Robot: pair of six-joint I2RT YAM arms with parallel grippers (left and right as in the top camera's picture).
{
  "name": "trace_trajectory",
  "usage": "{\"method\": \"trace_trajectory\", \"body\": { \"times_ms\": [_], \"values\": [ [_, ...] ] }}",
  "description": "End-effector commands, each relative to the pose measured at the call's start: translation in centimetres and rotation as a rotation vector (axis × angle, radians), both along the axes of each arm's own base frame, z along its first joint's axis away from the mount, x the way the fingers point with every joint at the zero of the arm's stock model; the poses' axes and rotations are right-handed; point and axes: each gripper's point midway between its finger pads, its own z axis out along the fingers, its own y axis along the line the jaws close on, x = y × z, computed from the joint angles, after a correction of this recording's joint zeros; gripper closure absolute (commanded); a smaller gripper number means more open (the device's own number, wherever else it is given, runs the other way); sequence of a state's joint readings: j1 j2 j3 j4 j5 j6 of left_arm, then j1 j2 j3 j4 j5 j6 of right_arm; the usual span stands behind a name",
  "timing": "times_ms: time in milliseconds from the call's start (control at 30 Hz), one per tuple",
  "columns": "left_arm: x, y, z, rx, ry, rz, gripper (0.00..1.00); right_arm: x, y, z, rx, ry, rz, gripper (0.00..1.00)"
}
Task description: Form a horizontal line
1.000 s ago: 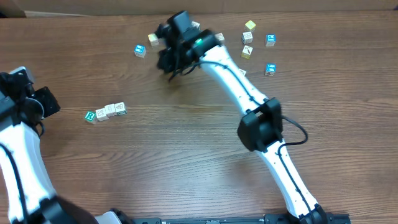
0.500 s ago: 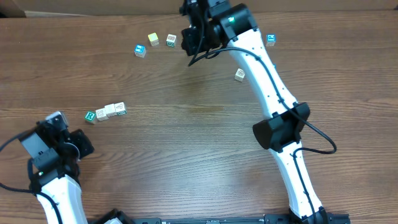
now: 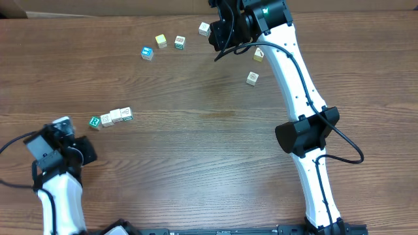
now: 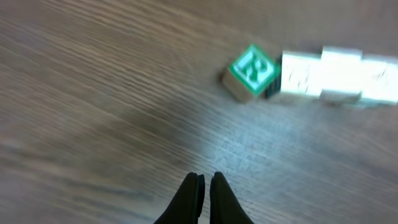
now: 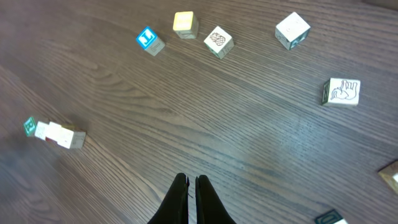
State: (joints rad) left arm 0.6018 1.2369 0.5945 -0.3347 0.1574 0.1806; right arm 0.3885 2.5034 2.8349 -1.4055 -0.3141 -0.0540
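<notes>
The horizontal line [image 3: 111, 118] is a short row of cubes at the table's left. Its green "R" cube [image 3: 95, 121] is at the left end, with three pale cubes [image 3: 117, 116] touching on its right, and the row tilts slightly up to the right. My left gripper [image 3: 87, 151] hovers below and left of it, shut and empty. In the left wrist view the green R cube [image 4: 252, 70] and pale cubes [image 4: 339, 74] lie ahead of my shut gripper [image 4: 204, 177]. My right gripper [image 3: 221, 36] is at the far top, shut and empty [image 5: 192, 179]. From there the row [image 5: 53, 132] shows far left.
Loose cubes lie along the far side: a blue one [image 3: 147, 53], a yellow one [image 3: 161, 41], a pale one [image 3: 179, 42], a white one [image 3: 204, 28], and two more [image 3: 252, 78] under the right arm. The right wrist view shows the blue cube [image 5: 149, 40] and yellow cube [image 5: 185, 23].
The left arm has drawn back to the lower left corner. The right arm has swung from the top middle toward the top right. The row of cubes has not moved.
</notes>
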Motion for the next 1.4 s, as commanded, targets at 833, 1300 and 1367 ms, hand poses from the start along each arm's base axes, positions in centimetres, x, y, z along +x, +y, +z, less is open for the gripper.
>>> {"method": "trace_trajectory", "body": {
  "times_ms": [833,1300,1367],
  "values": [
    [2.9,-1.4,-2.3,0.14,-0.014,-0.442,0.96,-1.4,-11.1,8.5,0.047,-0.117,0.032,0.96],
    [2.9,-1.7,-4.4,0.11,0.017,-0.482,0.96,-1.4,-11.3,8.4,0.035,-0.122,0.032,0.96],
    [3.2,-1.5,-4.5,0.117,0.01,-0.481,0.96,-1.4,-11.3,8.4,0.035,-0.121,0.032,0.96]
  ]
}}
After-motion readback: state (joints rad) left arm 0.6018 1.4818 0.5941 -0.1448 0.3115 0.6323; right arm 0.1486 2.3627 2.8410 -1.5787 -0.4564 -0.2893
